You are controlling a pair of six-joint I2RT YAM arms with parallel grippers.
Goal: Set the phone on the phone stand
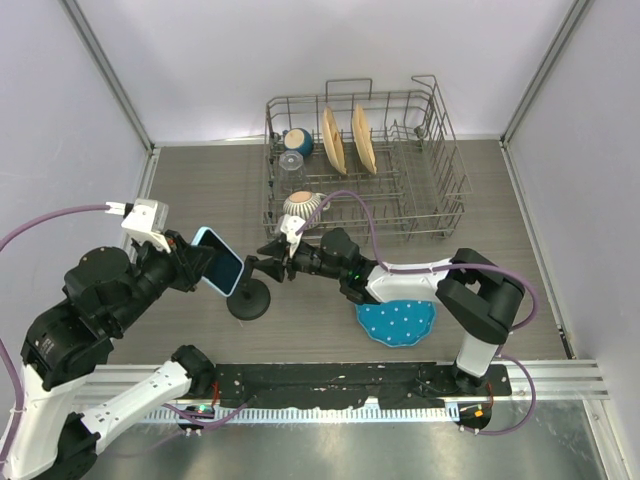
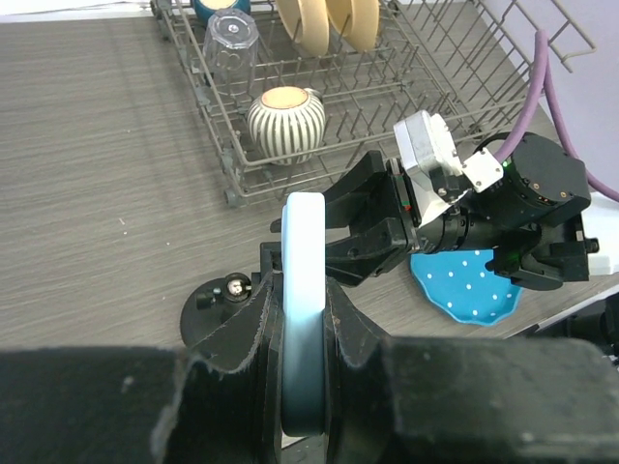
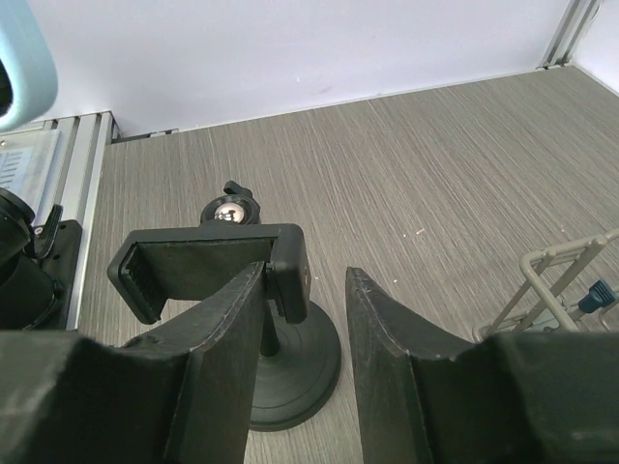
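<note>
The left gripper is seen shut on the phone, which is pinched edge-on between the two fingers, one pad pressed to each broad side, with most of its light blue rim left standing clear beyond the fingertips. From above, the phone is shown held off the table, tilted, its dark face turned up and toward the right, just to the left of the phone stand and not seated on it. A gap is seen between the phone and the forked cradle. The right gripper is found at that cradle with its jaws partly open: one end of the cradle lies between the fingers, the left finger is set against or just in front of it, and the right finger is kept apart from it by a visible gap, so nothing is clamped. The stand is set upright on its round disc base, on the table between the two grippers. Behind the stand, a wire dish rack is placed at the far side, and a striped mug, an upturned glass and two tan plates on edge are held in it. A blue, white-dotted piece is laid flat on the table beneath the right arm.
</note>
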